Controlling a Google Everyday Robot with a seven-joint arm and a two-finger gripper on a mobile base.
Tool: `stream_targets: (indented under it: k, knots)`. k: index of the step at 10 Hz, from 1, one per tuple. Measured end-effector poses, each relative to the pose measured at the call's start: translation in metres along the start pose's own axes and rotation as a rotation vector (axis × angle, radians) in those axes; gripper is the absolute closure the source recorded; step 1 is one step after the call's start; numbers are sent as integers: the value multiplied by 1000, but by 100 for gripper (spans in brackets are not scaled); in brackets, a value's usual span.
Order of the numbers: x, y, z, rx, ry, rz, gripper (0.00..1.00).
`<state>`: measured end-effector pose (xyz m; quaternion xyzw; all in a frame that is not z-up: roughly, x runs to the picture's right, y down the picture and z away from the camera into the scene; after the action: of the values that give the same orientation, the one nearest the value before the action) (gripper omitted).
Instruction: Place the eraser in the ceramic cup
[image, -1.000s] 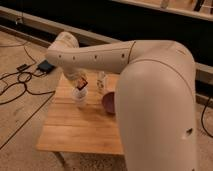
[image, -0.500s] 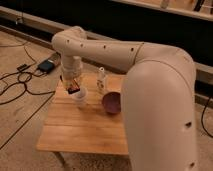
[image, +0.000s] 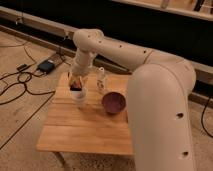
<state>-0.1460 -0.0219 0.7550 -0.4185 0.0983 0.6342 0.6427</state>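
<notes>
Claw (image: 76, 85) points down directly over the ceramic cup (image: 79, 97), pinching a small dark reddish block, judged the eraser (image: 76, 86), well above the cup's mouth; release only once the block sits centred inside the rim, then lift straight up so the cup is not tipped; small white bottle (image: 101, 80) just to its right, dark purple bowl (image: 113, 102) beyond; wooden table (image: 85, 132) below; cables (image: 20, 80) trail on floor to its left.
</notes>
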Motion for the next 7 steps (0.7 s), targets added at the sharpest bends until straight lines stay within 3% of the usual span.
stream_targets:
  k: [2,5,7]
  knots:
    - [2,8,4,-99,16,45,100]
    - [11,39,5,-280,41,98,100]
    - [12,41,4,-301,39,99,100]
